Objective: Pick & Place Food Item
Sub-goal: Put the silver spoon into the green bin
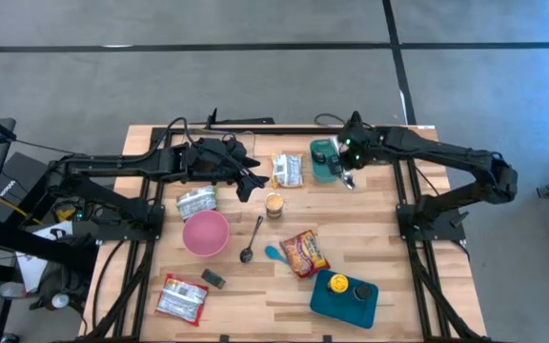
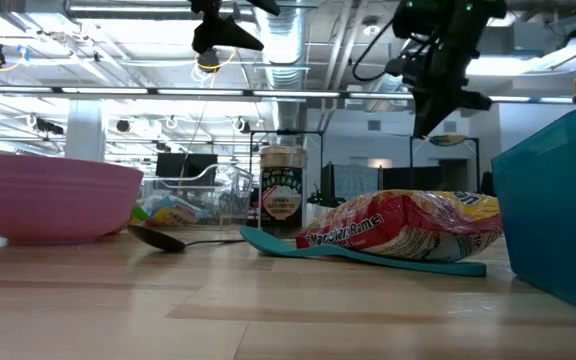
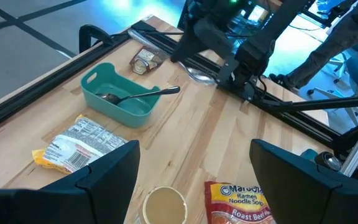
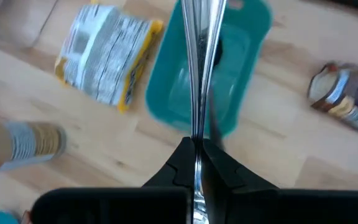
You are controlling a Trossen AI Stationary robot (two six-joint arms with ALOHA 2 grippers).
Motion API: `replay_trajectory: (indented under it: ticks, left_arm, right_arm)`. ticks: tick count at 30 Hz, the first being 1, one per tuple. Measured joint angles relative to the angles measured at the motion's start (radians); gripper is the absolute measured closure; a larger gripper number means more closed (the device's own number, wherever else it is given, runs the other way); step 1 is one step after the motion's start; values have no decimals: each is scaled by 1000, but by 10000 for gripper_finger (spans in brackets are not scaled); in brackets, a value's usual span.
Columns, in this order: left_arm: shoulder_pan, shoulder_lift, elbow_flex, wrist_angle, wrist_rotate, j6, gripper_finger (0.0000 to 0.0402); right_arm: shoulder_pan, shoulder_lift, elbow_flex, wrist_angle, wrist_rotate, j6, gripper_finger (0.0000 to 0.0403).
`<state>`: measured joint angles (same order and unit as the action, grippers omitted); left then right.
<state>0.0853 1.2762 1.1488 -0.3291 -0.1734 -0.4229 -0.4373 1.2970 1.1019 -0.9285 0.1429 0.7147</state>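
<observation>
My right gripper (image 4: 195,144) hangs over the near end of a teal bin (image 4: 185,87) at the table's far side, shut on a long shiny metal utensil (image 4: 199,56). In the left wrist view a metal spoon (image 3: 143,94) lies in that bin (image 3: 118,93), bowl inside, handle over the rim. A yellow-edged food pack (image 1: 287,170) lies left of the bin and a foil pack (image 4: 347,99) lies beyond it. My left gripper (image 3: 194,180) hovers open above a small jar (image 3: 163,202) and a red ramen pack (image 3: 238,199), touching nothing. My right gripper pinches the utensil's thin handle (image 4: 196,127) between its two fingers, coming steeply from above. The handle runs along the fingers and sticks out past their tips over the bin. Its far end lies outside the wrist view.
A pink bowl (image 1: 205,232), a dark spoon (image 1: 253,238) and a teal spoon (image 1: 274,253) lie mid-table. A silver pack (image 1: 196,202) lies by the bowl and another pack (image 1: 181,297) at the near left. A teal tray (image 1: 344,300) sits near the front edge.
</observation>
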Motion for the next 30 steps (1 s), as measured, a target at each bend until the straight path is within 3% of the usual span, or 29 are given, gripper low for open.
replay_trajectory:
  ticks: [8, 17, 21, 30]
  left_arm:
    - [0, 0, 0, 12, 0, 0, 101]
    - [0, 0, 0, 71, 1, 0, 101]
    - [0, 0, 0, 85, 1, 0, 101]
    - [0, 0, 0, 86, 1, 0, 101]
  right_arm:
    - [-160, 0, 0, 73, -102, -147, 399]
    - [-242, 17, 1, 186, -204, -210, 399]
    - [-258, 93, 36, 177, -254, -249, 399]
    - [-258, 307, 227, 7, -252, -380, 399]
